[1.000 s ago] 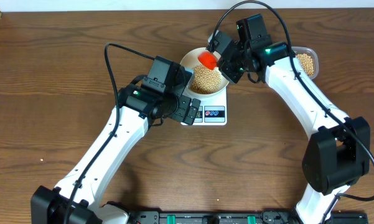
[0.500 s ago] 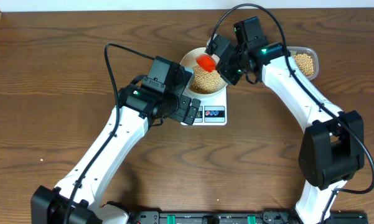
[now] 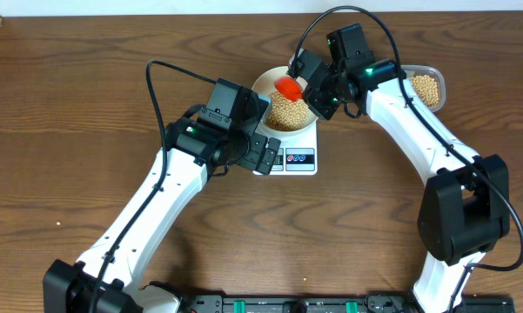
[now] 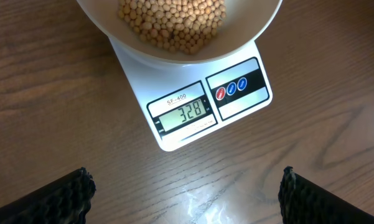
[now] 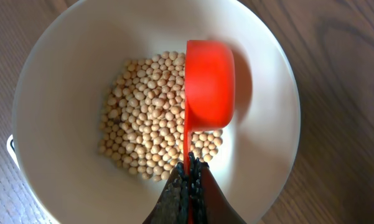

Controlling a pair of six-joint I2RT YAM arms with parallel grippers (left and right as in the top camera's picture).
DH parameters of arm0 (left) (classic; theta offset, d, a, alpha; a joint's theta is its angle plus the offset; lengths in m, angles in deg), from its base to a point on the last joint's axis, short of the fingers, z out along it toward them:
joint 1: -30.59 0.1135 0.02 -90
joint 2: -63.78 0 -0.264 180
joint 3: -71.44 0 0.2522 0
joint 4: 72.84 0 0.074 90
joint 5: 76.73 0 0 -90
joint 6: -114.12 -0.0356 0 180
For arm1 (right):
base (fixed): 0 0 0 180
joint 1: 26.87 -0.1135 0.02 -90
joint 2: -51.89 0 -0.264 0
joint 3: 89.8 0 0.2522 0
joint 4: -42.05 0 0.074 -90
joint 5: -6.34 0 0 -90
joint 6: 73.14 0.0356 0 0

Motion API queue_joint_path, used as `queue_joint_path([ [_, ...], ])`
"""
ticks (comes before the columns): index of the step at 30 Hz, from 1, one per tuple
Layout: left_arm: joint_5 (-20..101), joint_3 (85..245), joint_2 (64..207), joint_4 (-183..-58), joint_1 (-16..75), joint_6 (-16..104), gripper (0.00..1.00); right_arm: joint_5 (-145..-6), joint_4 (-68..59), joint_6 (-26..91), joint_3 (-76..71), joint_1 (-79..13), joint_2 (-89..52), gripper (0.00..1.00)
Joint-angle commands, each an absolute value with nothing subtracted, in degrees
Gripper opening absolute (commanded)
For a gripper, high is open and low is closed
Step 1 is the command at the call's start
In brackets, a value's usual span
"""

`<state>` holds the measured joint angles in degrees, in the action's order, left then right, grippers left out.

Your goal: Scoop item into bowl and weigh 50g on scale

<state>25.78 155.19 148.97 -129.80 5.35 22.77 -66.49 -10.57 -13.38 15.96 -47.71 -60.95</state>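
Scoop tipped over beans in bowl on scale | right jaws clamped on scoop handle | left jaws wide apart over counter

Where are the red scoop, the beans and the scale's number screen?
red scoop (image 5: 208,84): right wrist view, on its cup.
beans (image 5: 143,130): right wrist view, middle of pile.
scale screen (image 4: 185,113): left wrist view, on the digits.

White arms with black joints, looping black cables
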Motion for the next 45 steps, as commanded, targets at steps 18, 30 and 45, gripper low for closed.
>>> queue_joint_path([
  [18, 25.2, 154.6, 149.5, -129.8, 5.4, 22.7, 0.96, -59.3, -11.2, -13.4, 15.7, -49.0, -61.6, 0.01],
  [30, 25.2, 154.6, 149.5, -129.8, 5.4, 22.7, 0.96, -55.6, -11.4, -11.9, 15.7, -49.0, -61.6, 0.01],
  [45, 25.2, 154.6, 149.5, -129.8, 5.4, 22.7, 0.96, -53.5, -11.9, -4.4, 15.8, -47.8, -61.5, 0.01],
])
